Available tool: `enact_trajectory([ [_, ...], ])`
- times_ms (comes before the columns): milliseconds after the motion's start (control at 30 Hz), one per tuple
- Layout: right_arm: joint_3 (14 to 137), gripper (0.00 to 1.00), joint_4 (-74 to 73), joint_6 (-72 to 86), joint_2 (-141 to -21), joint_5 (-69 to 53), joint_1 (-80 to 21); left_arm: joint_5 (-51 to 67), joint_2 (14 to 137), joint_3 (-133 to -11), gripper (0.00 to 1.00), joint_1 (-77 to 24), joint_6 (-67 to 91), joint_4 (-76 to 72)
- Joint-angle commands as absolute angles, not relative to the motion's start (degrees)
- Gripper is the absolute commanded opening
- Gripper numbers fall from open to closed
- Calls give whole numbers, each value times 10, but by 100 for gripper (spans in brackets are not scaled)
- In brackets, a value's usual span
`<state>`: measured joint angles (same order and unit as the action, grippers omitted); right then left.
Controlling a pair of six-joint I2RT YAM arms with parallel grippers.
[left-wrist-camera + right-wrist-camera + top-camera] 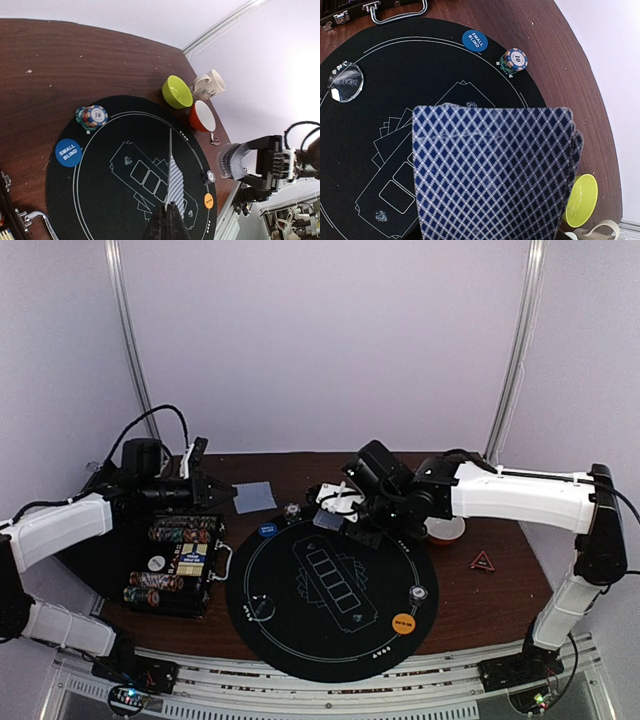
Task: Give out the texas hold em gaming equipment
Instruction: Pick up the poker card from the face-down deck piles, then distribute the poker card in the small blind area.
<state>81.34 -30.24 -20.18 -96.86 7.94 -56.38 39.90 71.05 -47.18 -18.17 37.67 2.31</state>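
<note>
Currently the left claw (167, 215) is clenching one single card (256, 497) by its edge. It is holding the card in the air over the brown tabletop (500, 590), just beyond the far-left rim of the black round mat (300, 640). The right claw (338, 508) is grasping the deck (492, 175) with its jaws half closed around the stack, and it is hanging over the far rim of the same mat.

In my judgement the biggest danger is sitting in the deck. The cards are not lying square: at the right side of the stack a few edges are stepping out from the others. If the arm is turning or tilting quickly, these smooth cards may be sliding out and spilling over the mat, some of them face up.

The single card is also looking risky to me. The claw is pinching only a small part of it, so the card may be turning in the grip. If it is released from this height, it may be floating away from the place where it should land.

A third risk is the small chip stack (291, 510), which is standing at the mat's rim between the two claws, close to the blue small blind disc (268, 530). A low move by either arm toward the mat may be knocking it over and scattering the chips.
</note>
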Motion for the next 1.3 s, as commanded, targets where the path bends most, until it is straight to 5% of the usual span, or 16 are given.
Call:
enact_trajectory([
  [0,806,50,-294,-201,-945,87,-560,343,724,-427,0,-165,401,30],
  [400,788,50,-288,-204,-929,86,-557,252,800,-422,0,-155,430,-73],
  [933,776,50,-286,-201,-911,80,-554,205,1049,-496,0,-143,523,-330],
  [1267,767,50,-287,-195,-902,81,-554,176,1142,-583,0,-146,511,-249],
])
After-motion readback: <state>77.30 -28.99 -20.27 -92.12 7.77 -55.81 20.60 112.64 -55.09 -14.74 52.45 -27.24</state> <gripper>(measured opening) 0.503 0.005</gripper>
